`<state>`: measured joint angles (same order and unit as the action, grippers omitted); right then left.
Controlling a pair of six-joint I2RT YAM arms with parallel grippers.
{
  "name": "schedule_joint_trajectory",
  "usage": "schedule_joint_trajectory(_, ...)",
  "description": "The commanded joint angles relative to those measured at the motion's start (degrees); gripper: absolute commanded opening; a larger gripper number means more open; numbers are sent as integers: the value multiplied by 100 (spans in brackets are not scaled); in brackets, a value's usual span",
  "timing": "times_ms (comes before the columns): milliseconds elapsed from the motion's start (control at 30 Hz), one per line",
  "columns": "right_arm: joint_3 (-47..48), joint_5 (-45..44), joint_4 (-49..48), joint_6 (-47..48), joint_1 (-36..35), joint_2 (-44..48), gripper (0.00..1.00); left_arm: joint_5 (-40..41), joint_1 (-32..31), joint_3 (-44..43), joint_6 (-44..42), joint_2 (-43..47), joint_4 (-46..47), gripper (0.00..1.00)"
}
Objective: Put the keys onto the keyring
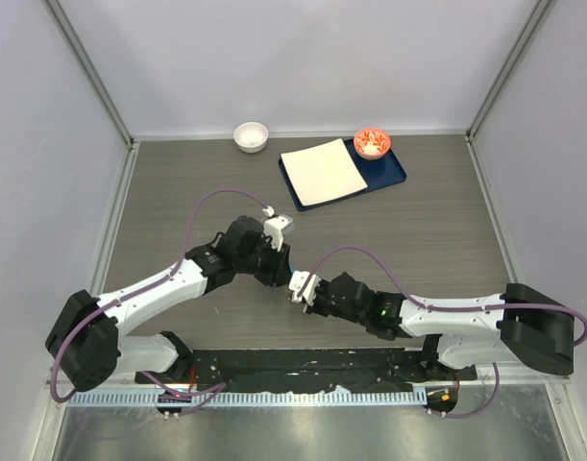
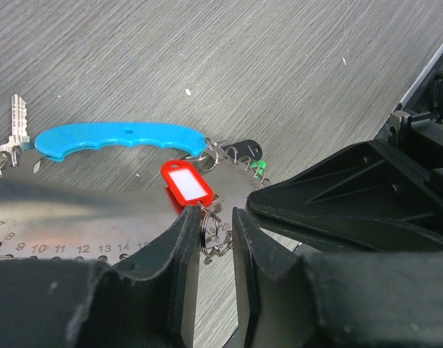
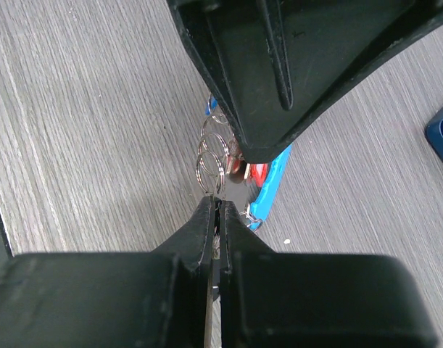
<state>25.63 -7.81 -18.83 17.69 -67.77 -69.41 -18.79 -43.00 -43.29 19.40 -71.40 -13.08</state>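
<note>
Risks, over the grey wood-grain table (image 1: 178, 182), an uneven tug between clenched right gripper (image 3: 216, 204) and narrowly parted left gripper (image 2: 215, 217), skewing the grey metal keyring with light blue crescent plastic piece (image 2: 119, 138), in the air between them, long axis left-right in the left wrist view, or wrenching the red plastic key (image 2: 186, 185) tag off the small silver split rings (image 3: 209, 163) nipped by the right one.

Wht arms (image 1: 149, 300) w/ blk joints (image 1: 82, 341), purple cables (image 1: 355, 250).

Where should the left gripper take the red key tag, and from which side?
Probably not by the red key tag body, which hangs on the rings. Take the small split ring that sticks out past its near end. Come from above, with the left gripper fingers straddling the ring's wire, as they stand now.
</note>
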Motion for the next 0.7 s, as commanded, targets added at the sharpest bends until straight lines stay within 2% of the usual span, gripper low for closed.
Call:
schedule_joint_trajectory(0, -75, 105, 169, -178, -35, -64, 1, -187, 3, -233, 73, 64, -63, 26)
schedule_joint_trajectory(167, -75, 105, 169, -178, -35, -82, 1, -134, 11, -233, 55, 178, -116, 21)
schedule_joint_trajectory(467, -75, 122, 169, -187, -35, -117, 1, 7, 29, -119, 64, 425, -63, 25)
schedule_joint_trajectory(667, -67, 122, 187, -187, -26, -99, 1, -81, 38, -92, 73, 346, -63, 20)
